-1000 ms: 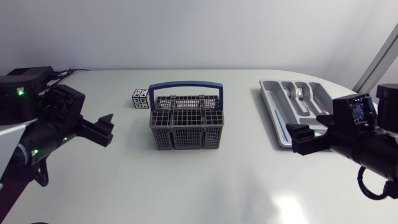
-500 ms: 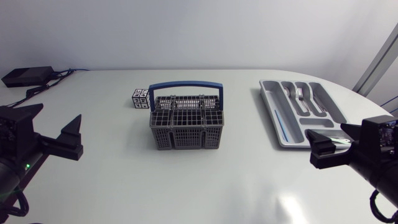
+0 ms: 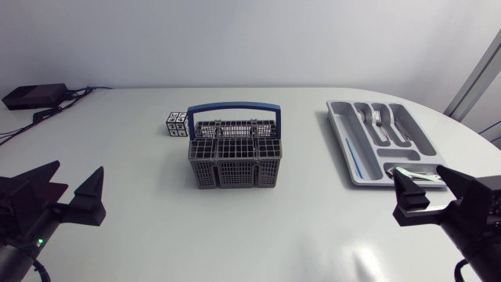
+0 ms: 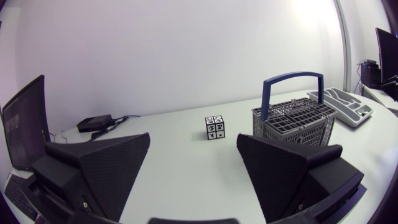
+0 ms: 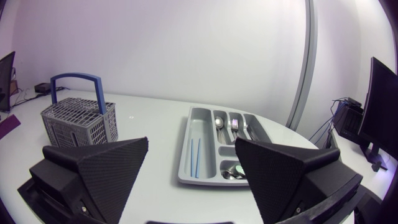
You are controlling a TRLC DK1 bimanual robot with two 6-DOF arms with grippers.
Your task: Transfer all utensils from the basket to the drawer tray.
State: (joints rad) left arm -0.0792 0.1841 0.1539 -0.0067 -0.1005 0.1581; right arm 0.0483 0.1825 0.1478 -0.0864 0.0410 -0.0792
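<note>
The grey wire basket (image 3: pixel 235 154) with a blue handle stands mid-table; no utensil shows above its grid. The grey drawer tray (image 3: pixel 345 149) lies at the right and holds forks and spoons (image 3: pixel 378 119), a thin blue piece (image 3: pixel 354 160) and a pale item at its near end. My left gripper (image 3: pixel 80 168) is open and empty near the front left, well short of the basket (image 4: pixel 297 121). My right gripper (image 3: pixel 421 171) is open and empty just in front of the tray's near end. The right wrist view has the tray (image 5: pixel 185 152) ahead of the gripper (image 5: pixel 191 143) and the basket (image 5: pixel 81 124) off to the side.
A small black-and-white marker cube (image 3: pixel 177 124) sits just left of the basket, also seen as the cube (image 4: pixel 215 127) ahead of my left gripper (image 4: pixel 193 140). A black box with cables (image 3: pixel 35 95) lies at the back left corner.
Both arms have drawn back toward the table's near corners, away from the basket and tray. Both grippers stayed open and empty. Basket and tray have not moved.
</note>
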